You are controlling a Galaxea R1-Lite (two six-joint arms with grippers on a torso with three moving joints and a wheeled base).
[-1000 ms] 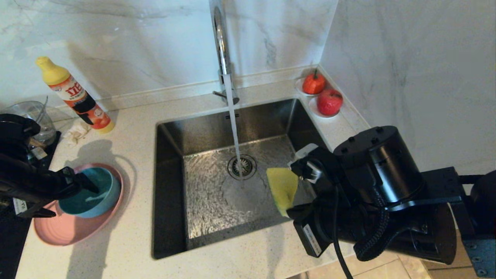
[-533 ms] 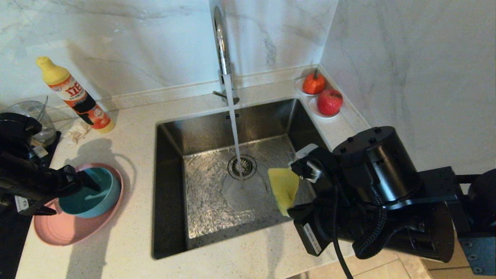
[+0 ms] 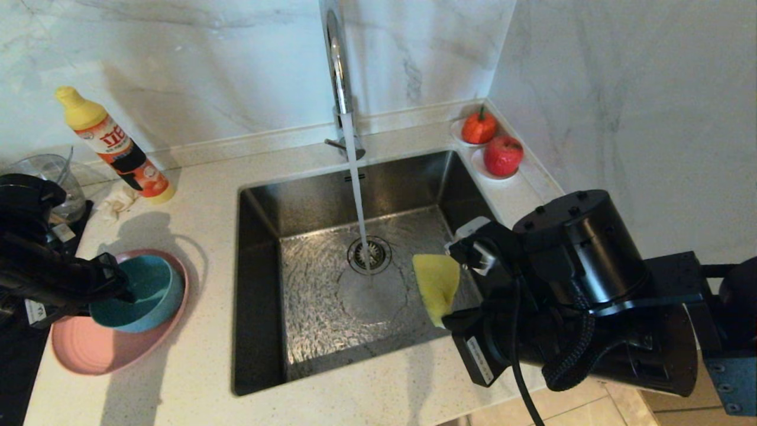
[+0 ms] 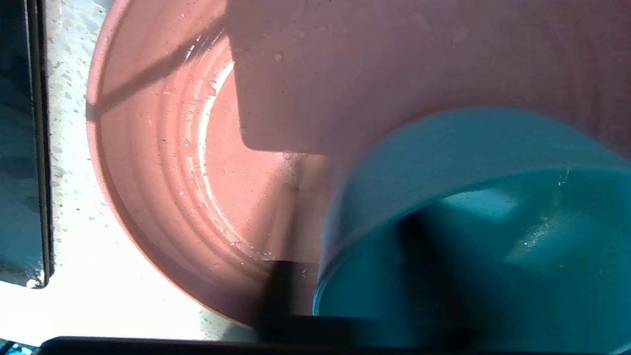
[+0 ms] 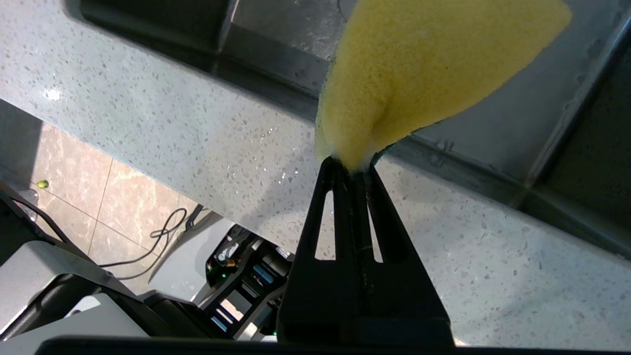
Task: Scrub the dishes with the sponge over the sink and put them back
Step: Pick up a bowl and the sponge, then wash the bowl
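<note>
Bowl [image 3: 139,293] sits inside the plate [image 3: 112,349] on the counter [image 3: 201,225], left of the sink [image 3: 355,284]. Left hand [image 3: 121,290] is at the bowl's near-left rim; in the left wrist view one dark finger lies inside the bowl [image 4: 473,207] and one outside over the plate [image 4: 187,162], so the wall is between them. They look drawn in on the rim, but whether the pinch is firm cannot be told.

Right hand [image 3: 452,296] is clamped on one end of the sponge [image 3: 436,287], holding it above the right side of the sink. Right wrist view shows the fingers pressed together on the squeezed sponge [image 5: 419,74].

Risks, as judged:
- Thin rim pinch on a wet bowl; drops show on the plate, so the bowl may slip or swing once lifted.
- Plate may drag along if the bowl's base sticks to it, or the outer finger may catch the plate's lip.
- Sponge is held only by its end; hard scrubbing could fold it or pull it out.
- Water [image 3: 358,201] runs from the faucet [image 3: 337,59] onto the drain [image 3: 369,254]; a bowl carried under it could splash.

Room: open counter between plate and sink edge gives a free path. Soap bottle [image 3: 112,145] and glass [image 3: 50,177] stand behind the plate, apart from it. Fruit [image 3: 494,145] sits in the far right corner, out of the way. A dark edge lies close on the plate's left.
</note>
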